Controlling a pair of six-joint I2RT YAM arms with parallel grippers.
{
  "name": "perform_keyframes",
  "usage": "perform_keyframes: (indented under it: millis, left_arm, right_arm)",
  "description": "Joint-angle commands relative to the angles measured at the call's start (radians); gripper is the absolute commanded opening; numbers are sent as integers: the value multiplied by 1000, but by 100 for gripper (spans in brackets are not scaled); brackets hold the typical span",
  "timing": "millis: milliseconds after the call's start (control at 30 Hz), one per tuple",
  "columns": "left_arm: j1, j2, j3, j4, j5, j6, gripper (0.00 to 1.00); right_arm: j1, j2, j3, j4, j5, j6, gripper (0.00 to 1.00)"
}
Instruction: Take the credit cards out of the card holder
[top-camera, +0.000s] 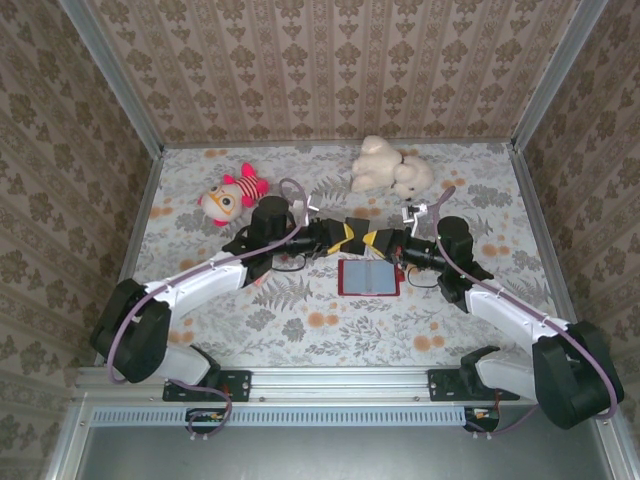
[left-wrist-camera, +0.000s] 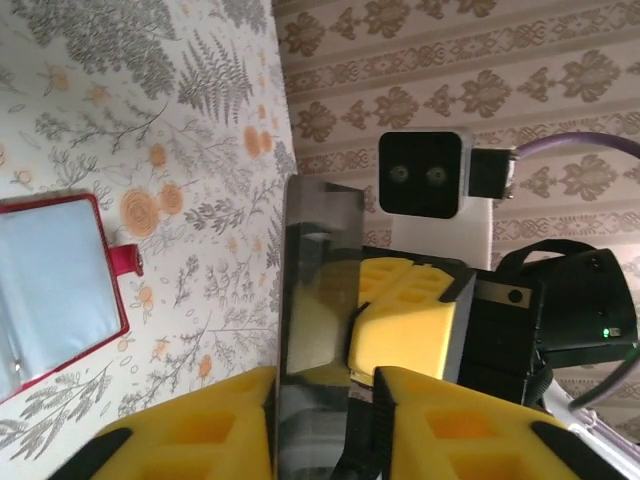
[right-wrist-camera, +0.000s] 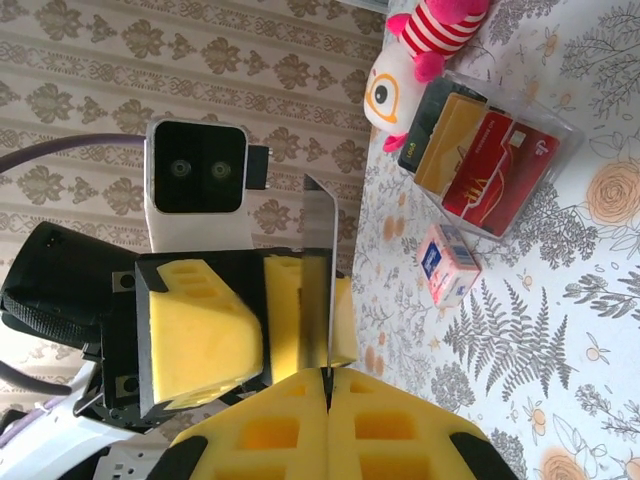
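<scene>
The red card holder (top-camera: 368, 277) lies open on the table, its grey-blue pockets facing up (left-wrist-camera: 55, 290). Just above it the two grippers meet tip to tip. My right gripper (right-wrist-camera: 328, 375) is shut on the edge of a dark, glossy credit card (right-wrist-camera: 318, 270), which stands up out of its pads. My left gripper (left-wrist-camera: 325, 385) straddles the same card (left-wrist-camera: 320, 270). Its left finger (left-wrist-camera: 190, 440) lies against the card, and a dark slit separates the card from the other finger, so the jaws stand open. From above, the card shows between the left gripper (top-camera: 340, 238) and right gripper (top-camera: 378, 240).
A clear box (right-wrist-camera: 485, 155) with red and tan contents and a small pink-and-blue carton (right-wrist-camera: 447, 262) lie left of the grippers. A red-striped plush toy (top-camera: 232, 195) and a white plush (top-camera: 390, 168) sit at the back. Patterned walls enclose the table.
</scene>
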Motion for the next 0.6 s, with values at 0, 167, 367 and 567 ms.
perform_keyframes:
  millis: [0, 167, 367, 567]
  left_arm:
    - [-3, -32, -13, 97, 31, -37, 24]
    - [-2, -46, -17, 95, 19, -31, 6]
    - [18, -82, 33, -158, -27, 118, 0]
    - [56, -128, 167, -692, -265, 494, 0]
  right_arm:
    - [6, -29, 10, 18, -36, 23, 0]
    - [6, -44, 19, -27, -45, 17, 0]
    - [6, -81, 115, -402, 57, -129, 42]
    - [0, -91, 256, -794, 270, -343, 82]
